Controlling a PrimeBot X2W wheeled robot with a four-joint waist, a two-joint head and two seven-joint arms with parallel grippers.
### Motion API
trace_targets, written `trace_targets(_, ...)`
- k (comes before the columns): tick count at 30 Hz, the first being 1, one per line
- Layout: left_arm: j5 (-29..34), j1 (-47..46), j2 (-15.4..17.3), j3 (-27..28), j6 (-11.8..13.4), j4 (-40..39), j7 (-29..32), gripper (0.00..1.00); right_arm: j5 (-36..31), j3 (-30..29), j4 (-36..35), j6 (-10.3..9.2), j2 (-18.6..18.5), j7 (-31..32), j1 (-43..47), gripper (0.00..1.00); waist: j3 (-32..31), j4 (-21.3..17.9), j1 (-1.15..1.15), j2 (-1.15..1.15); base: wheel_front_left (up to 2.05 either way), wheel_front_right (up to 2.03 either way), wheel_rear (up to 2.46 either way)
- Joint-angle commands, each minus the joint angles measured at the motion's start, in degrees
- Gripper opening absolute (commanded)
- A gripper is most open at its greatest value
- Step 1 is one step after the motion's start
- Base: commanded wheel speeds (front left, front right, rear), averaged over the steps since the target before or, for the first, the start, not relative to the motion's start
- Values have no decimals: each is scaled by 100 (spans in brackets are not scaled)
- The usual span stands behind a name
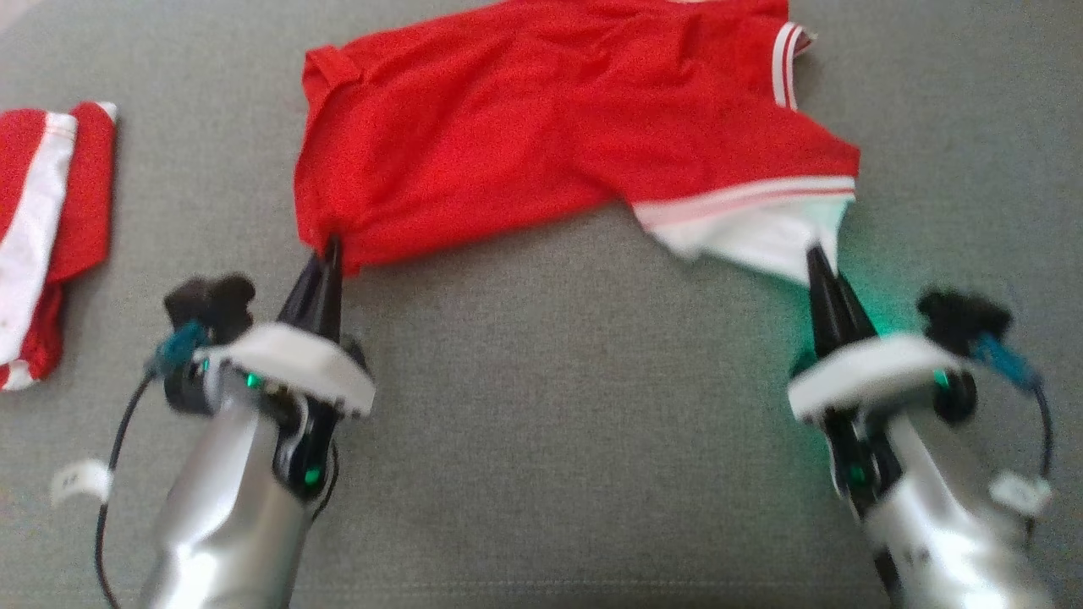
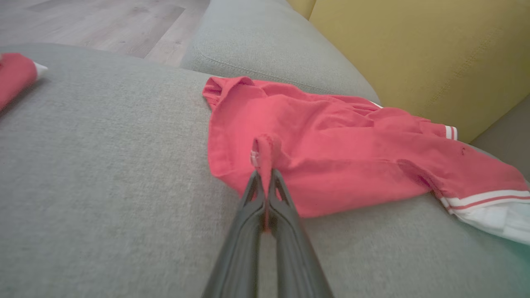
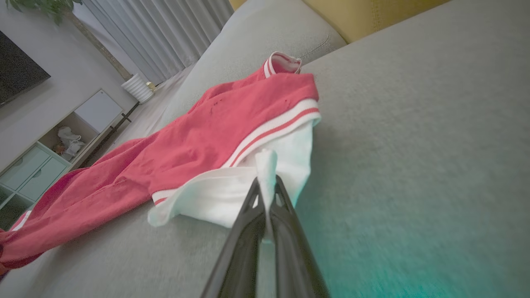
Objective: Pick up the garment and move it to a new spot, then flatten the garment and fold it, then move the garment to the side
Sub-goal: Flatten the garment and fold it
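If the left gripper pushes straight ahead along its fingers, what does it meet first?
The red shirt: the left gripper is shut on its near edge, so it would bunch the cloth ahead. Beyond, probably the sofa back; depth is unclear.

Garments, red with white trim: two, the spread garment [image 1: 541, 127] and a folded garment [image 1: 42, 228]. Claws: two, left claw [image 1: 332, 247] and right claw [image 1: 816, 255] (two dark fingers apiece). Grey cushions: two, the seat cushion [image 2: 103, 174] and a second cushion [image 2: 265, 45]. Yellow cushion [image 2: 414, 54]: one. White ribbed pot [image 3: 138, 87]: one.
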Motion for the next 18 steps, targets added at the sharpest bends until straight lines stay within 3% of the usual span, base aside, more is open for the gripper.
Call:
trace_targets(1,-29,109,275,147,-34,-345,-30,0,-34,32,-475,42,-27,16,308,0,-223,10,0,0,0,0,0)
trace_targets(6,-30,1062,466,185,-5,-1035,-16,0,-166,-193,-2024,42,-68,667,1702,0,-572,-50,0,0,0,0,0)
trace_targets(12,-172,2131,650,340,333,-1882,354,0,-527,-874,-3664,42,215,1685,3156,0,-956,-129,0,0,0,0,0)
trace_targets(18,-265,2933,747,396,586,-2598,732,0,-739,-1120,-4659,42,399,2515,4089,0,-1197,-202,0,0,0,0,0)
